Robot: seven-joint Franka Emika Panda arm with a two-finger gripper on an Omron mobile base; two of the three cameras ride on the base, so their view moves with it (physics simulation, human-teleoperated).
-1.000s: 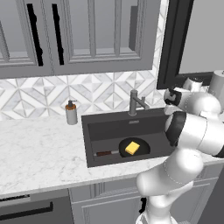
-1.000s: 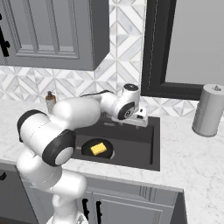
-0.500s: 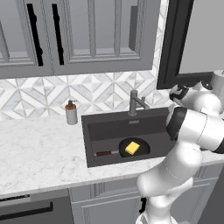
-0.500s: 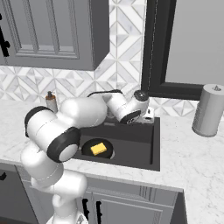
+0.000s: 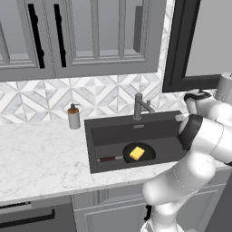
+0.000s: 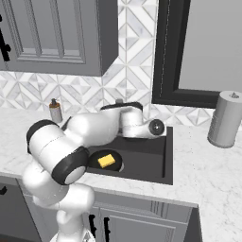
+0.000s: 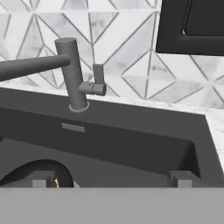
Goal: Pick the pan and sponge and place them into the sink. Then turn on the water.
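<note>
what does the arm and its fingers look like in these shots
The arm is glossy white with rounded, bulbous segments and dark grey to black bands at the joints. One wrist joint ends in a round dark cap. The fingers are small, blocky and dark grey. No cables or markings are visible.

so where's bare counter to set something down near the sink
Widest free patch: marble counter left of the sink, in front of the soap dispenser. A smaller patch lies between the sink's right rim and the paper towel roll. Crowded: the basin, holding the pan with the sponge in it.
</note>
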